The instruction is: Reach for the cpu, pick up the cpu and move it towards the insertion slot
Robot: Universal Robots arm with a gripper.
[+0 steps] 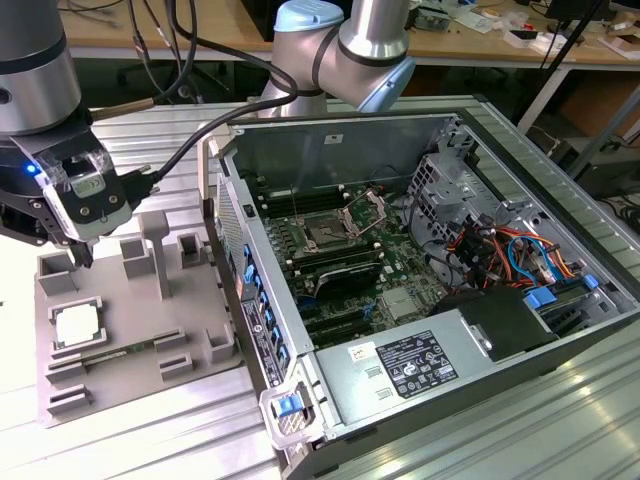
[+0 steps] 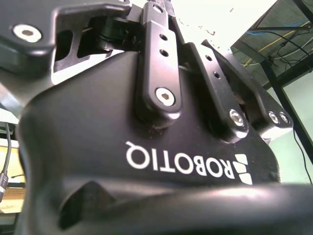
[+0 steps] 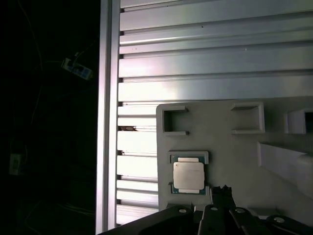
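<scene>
The cpu (image 1: 78, 323) is a silvery square chip lying flat in a pocket of the grey moulded tray (image 1: 140, 300) at the exterior view's left. My gripper (image 1: 80, 252) hangs above it, a little beyond the chip and clear of it, shut with nothing between its fingers. In the first wrist view the cpu (image 3: 189, 176) lies just beside my dark fingertips (image 3: 222, 190). The insertion slot (image 1: 326, 236), a dark square socket with its silver frame raised, sits on the green board inside the open computer case. The gripper's black housing (image 2: 146, 147) fills the second wrist view.
The open computer case (image 1: 440, 380) lies to the exterior view's right of the tray, its side wall (image 1: 235, 260) between tray and board. Upright grey posts (image 1: 158, 250) rise from the tray beside the gripper. Ribbed aluminium table (image 3: 215, 54) surrounds the tray (image 3: 234, 156).
</scene>
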